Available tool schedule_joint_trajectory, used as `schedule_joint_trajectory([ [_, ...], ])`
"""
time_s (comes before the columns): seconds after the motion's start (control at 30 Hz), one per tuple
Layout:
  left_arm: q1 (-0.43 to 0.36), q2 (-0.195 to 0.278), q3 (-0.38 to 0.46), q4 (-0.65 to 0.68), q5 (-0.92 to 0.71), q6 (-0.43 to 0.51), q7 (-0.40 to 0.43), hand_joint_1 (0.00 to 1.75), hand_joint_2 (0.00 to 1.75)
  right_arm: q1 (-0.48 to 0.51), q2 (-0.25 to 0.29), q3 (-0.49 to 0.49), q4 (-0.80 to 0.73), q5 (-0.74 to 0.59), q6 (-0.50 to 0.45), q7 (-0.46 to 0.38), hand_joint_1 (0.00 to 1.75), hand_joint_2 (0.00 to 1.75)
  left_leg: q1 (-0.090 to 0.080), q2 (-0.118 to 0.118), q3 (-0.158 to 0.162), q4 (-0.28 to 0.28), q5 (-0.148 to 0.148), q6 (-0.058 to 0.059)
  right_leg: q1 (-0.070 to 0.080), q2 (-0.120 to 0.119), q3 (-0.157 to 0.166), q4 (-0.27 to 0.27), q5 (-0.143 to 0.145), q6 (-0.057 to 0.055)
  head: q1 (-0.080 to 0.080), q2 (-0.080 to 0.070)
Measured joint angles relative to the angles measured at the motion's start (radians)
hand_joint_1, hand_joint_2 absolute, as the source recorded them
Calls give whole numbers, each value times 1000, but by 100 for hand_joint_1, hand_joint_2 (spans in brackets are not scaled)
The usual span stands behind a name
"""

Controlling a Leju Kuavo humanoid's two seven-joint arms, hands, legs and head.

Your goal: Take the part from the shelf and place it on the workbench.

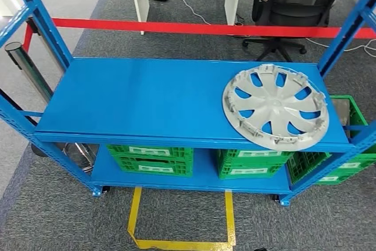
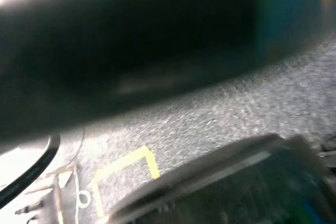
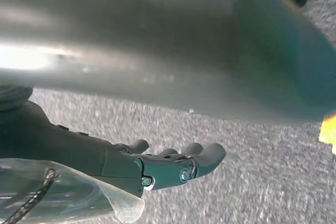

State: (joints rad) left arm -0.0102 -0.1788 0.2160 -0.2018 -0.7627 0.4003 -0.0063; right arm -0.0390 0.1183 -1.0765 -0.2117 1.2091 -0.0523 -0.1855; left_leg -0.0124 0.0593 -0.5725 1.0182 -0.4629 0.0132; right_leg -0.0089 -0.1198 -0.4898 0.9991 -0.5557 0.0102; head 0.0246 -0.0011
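Lying flat on blue shelf [image 1: 133,101], hubcap [image 1: 275,105]; right hand [image 3: 166,166] spread, empty.

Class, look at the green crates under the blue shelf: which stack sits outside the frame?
The green stack at the far right, behind the shelf's right post; the other two sit on the lower board.

One grey hubcap [image 1: 275,106] on one blue shelf [image 1: 133,101], three stacks of green crates [image 1: 150,159], one black chair [image 1: 292,4].
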Motion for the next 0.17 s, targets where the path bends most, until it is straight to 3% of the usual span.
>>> schedule_joint_trajectory([
  [0.03,1,0,2,0,3,-2,3,0,175,-2,0,-6,0,-9,2,10,0,175,1,-2,2,-4,3,-1,1,-1,3,-3,1,-9,1,0],
  [0.07,2,0,4,0,8,-5,8,0,175,-3,0,-11,0,-20,5,19,0,175,1,-3,2,-5,3,-2,2,0,4,-6,2,-17,2,0],
  [0.17,4,2,8,0,30,-16,21,0,175,-2,-1,-4,-2,-57,13,34,0,175,0,-3,3,-6,-1,4,1,1,9,-13,5,-12,2,0],
])
